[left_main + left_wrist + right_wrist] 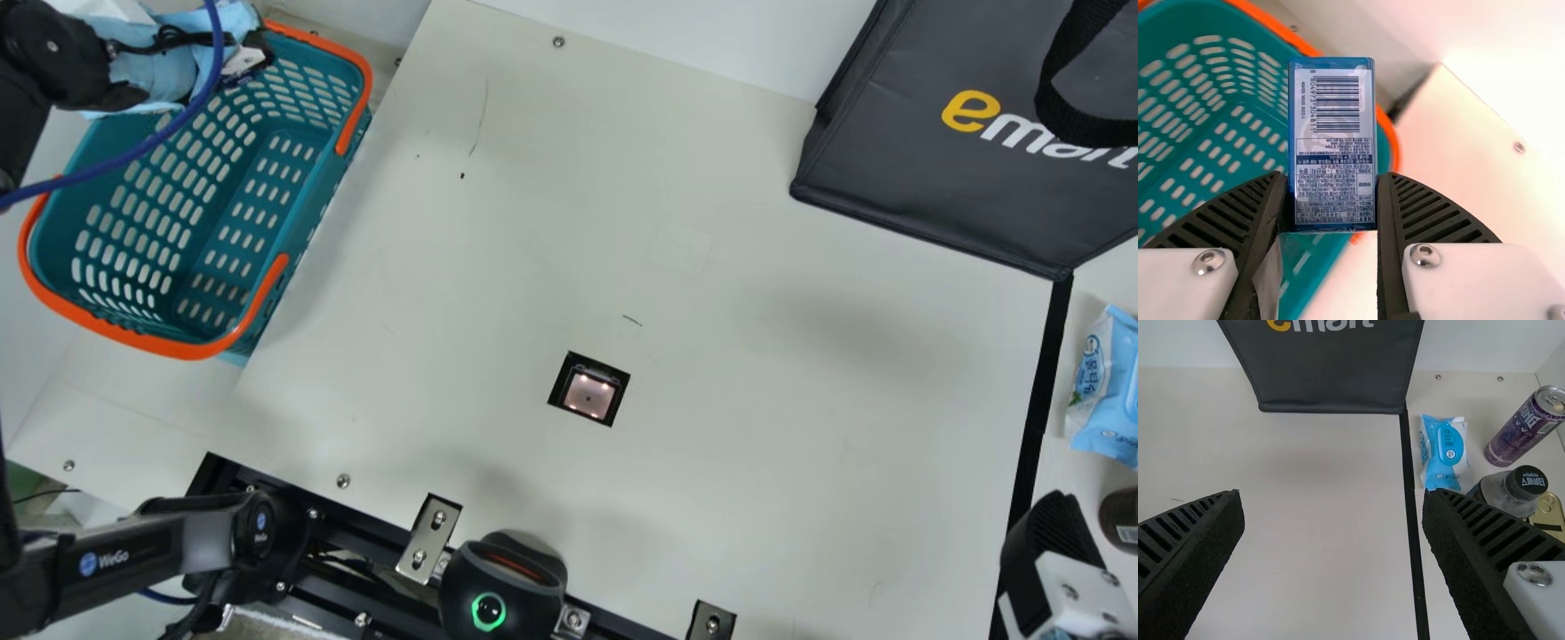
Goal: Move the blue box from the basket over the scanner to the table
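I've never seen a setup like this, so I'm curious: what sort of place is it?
Probably a mock shop checkout for trying out robots: a shopping basket, a scanner window set into the table, and a shopping bag.

This looks like a robot lab, with a mock shop checkout built in it. The checkout shows in the scanner (589,396) set flush in a cream worktop (756,400), a shopping basket (178,348) at one side and a black store bag (907,191) at another. Wipes (1107,400), a can (1521,433) and a bottle (1501,492) add to it. The lab shows in a jointed robot arm (120,556), black metal rails (364,533), bolted brackets (431,538) and bare screw heads in the panels.
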Controlling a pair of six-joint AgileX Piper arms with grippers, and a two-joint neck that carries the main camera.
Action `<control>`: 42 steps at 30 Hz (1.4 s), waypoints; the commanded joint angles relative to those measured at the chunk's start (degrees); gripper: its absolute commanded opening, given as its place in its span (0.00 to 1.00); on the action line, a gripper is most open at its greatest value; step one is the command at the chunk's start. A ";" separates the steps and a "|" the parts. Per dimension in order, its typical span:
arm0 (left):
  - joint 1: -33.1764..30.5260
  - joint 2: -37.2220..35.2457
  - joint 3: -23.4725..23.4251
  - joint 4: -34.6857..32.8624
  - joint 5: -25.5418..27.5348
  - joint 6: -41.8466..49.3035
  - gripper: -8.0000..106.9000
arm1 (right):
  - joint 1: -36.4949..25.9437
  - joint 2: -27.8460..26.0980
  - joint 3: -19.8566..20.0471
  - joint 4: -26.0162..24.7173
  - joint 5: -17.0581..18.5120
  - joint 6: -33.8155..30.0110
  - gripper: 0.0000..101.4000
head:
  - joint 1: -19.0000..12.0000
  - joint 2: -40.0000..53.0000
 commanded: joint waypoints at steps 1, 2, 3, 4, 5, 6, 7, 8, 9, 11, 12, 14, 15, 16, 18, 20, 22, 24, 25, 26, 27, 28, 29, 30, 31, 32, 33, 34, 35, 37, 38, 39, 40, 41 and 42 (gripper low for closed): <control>-1.86 -0.73 -0.50 -0.01 1.46 0.12 0.00 | 0.00 0.00 0.00 0.00 0.00 0.00 0.94 | -1.75 0.14; -2.73 -1.12 -0.78 -0.09 2.16 0.21 0.00 | 0.00 0.00 0.00 0.00 0.00 0.00 0.94 | -1.75 0.14; -3.62 -1.48 -1.06 -0.20 2.88 0.31 0.00 | 0.00 0.00 0.00 0.00 0.00 0.00 0.94 | -1.75 0.14; -4.50 -1.81 -1.36 -0.33 3.62 0.36 0.00 | 0.00 0.00 0.00 0.00 0.00 0.00 0.94 | -1.75 0.14; -5.32 -2.11 -1.61 -0.47 4.30 0.44 0.00 | 0.00 0.00 0.00 0.00 0.00 0.00 0.94 | -1.75 0.14; -6.21 -2.43 -1.87 -0.57 5.01 0.45 0.00 | 0.00 0.00 0.00 0.00 0.00 0.00 0.94 | -1.75 0.14; -7.06 -2.71 -2.11 -0.68 5.69 0.46 0.00 | 0.00 0.00 0.00 0.00 0.00 0.00 0.94 | -1.75 0.14; -7.89 -2.99 -2.29 -0.76 6.31 0.42 0.00 | 0.00 0.00 0.00 0.00 0.00 0.00 0.94 | -1.75 0.14; -8.74 -3.26 -2.51 -0.84 6.97 0.35 0.00 | 0.00 0.00 0.00 0.00 0.00 0.00 0.94 | -1.75 0.14; -10.44 -3.80 -2.81 -0.89 8.12 0.07 0.00 | 0.00 0.00 0.00 0.00 0.00 0.00 0.94 | -1.75 0.14; -11.34 -4.06 -2.94 -0.82 8.63 -0.21 0.00 | 0.00 0.00 0.00 0.00 0.00 0.00 0.94 | -1.75 0.14; -13.15 -4.64 -3.06 -0.53 9.54 -0.82 0.00 | 0.00 0.00 0.00 0.00 0.00 0.00 0.94 | -1.75 0.14; -14.10 -4.90 -3.10 -0.35 9.98 -1.20 0.00 | 0.00 0.00 0.00 0.00 0.00 0.00 0.94 | -1.75 0.14; -15.05 -5.16 -3.12 -0.13 10.37 -1.62 0.00 | 0.00 0.00 0.00 0.00 0.00 0.00 0.94 | -1.75 0.14; -17.02 -5.69 -3.02 0.48 11.01 -2.57 0.00 | 0.00 0.00 0.00 0.00 0.07 0.00 0.94 | -1.75 0.14; -19.07 -6.19 -2.90 1.18 11.62 -3.67 0.00 | 0.00 0.00 0.00 0.00 0.01 0.00 0.94 | -1.75 0.14; -21.11 -6.66 -2.67 1.93 12.11 -4.86 0.00 | 0.00 0.00 0.00 0.00 0.01 0.00 0.94 | -1.75 0.14; -23.11 -7.09 -2.35 2.72 12.49 -6.11 0.00 | 0.00 0.00 0.00 0.00 0.01 0.00 0.94 | -1.75 0.14; -24.18 -7.31 -2.13 3.15 12.66 -6.82 0.00 | 0.00 0.00 0.00 0.00 0.01 0.00 0.94 | -1.75 0.14; -25.27 -7.49 -1.92 3.58 12.85 -7.53 0.00 | 0.00 0.00 0.00 0.00 0.01 0.00 0.94 | -1.75 0.14; -26.32 -7.67 -1.67 4.00 13.02 -8.22 0.00 | 0.00 0.00 0.00 0.00 0.01 0.00 0.94 | -1.75 0.14; -27.41 -7.84 -1.42 4.44 13.17 -8.97 0.00 | 0.00 0.00 0.00 0.00 0.01 0.00 0.94 | -1.75 0.14; -28.48 -7.98 -1.19 4.83 13.36 -9.70 0.00 | 0.00 0.00 0.00 0.00 0.01 0.00 0.94 | -1.75 0.14; -29.57 -8.10 -0.94 5.23 13.54 -10.41 0.00 | 0.00 0.00 0.00 0.00 0.01 0.00 0.94 | -1.75 0.14; -30.70 -8.24 -0.68 5.60 13.75 -11.13 0.00 | 0.00 0.00 0.00 0.00 0.01 0.00 0.94 | -1.75 0.14; -31.83 -8.34 -0.45 5.91 14.00 -11.82 0.00 | 0.00 0.00 0.00 0.00 0.01 0.00 0.94 | -1.75 0.14; -32.86 -8.44 -0.19 6.18 14.20 -12.42 0.00 | 0.00 0.00 0.00 0.00 0.01 0.00 0.94 | -1.75 0.14; -33.96 -8.51 0.05 6.48 14.42 -13.11 0.00 | 0.00 0.00 0.00 0.00 0.01 0.00 0.94 | -1.75 0.14; -35.10 -8.54 0.29 6.78 14.65 -13.83 0.00 | 0.00 0.00 0.00 0.00 0.01 0.00 0.94 | -1.75 0.14; -37.37 -8.55 0.80 7.36 15.05 -15.24 0.00 | 0.00 0.00 0.00 0.00 0.01 0.00 0.94 | -1.75 0.14; -38.53 -8.53 1.05 7.67 15.24 -15.97 0.00 | 0.00 0.00 0.00 0.00 0.01 0.00 0.94 | -1.75 0.14; -39.69 -8.48 1.29 7.95 15.45 -16.67 0.00 | 0.00 0.00 0.00 0.00 0.01 0.00 0.94 | -1.75 0.14; -40.93 -8.43 1.56 8.27 15.61 -17.46 0.00 | 0.00 0.00 0.00 0.00 0.01 0.00 0.94 | -1.75 0.14; -42.16 -8.35 1.79 8.60 15.76 -18.27 0.00 | 0.00 0.00 0.00 0.00 0.01 0.00 0.94 | -1.75 0.14; -43.41 -8.23 2.01 8.87 15.94 -19.06 0.00 | 0.00 0.00 0.00 0.00 0.01 0.00 0.94 | -1.75 0.14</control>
